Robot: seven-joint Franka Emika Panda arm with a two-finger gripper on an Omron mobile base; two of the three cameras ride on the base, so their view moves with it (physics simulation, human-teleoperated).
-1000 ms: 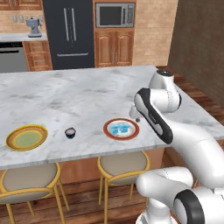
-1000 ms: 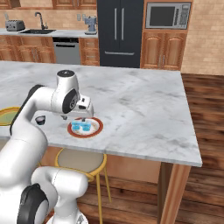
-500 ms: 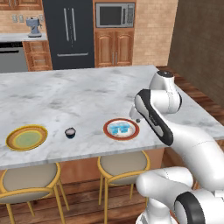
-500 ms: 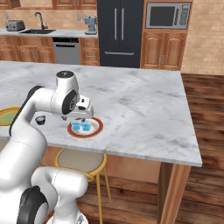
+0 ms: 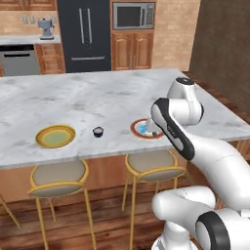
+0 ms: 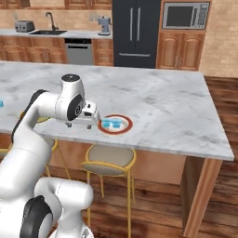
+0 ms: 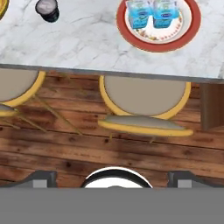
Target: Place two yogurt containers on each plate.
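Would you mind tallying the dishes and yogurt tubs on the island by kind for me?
Plates: 2 — yellow-rimmed plate, red-rimmed plate
Blue-and-white yogurt boxes: 3 — left box, right box, both on the red-rimmed plate; one box on the counter at the far left
Dark yogurt cups: 1 — dark cup, on the counter between the plates
Total: 6

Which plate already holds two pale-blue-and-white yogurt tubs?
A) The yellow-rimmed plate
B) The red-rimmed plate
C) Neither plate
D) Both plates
B: in the hand view two blue-and-white tubs sit side by side on the red-rimmed plate, while the yellow-rimmed plate in the left base view holds nothing and the dark round cup stands on the counter between them.
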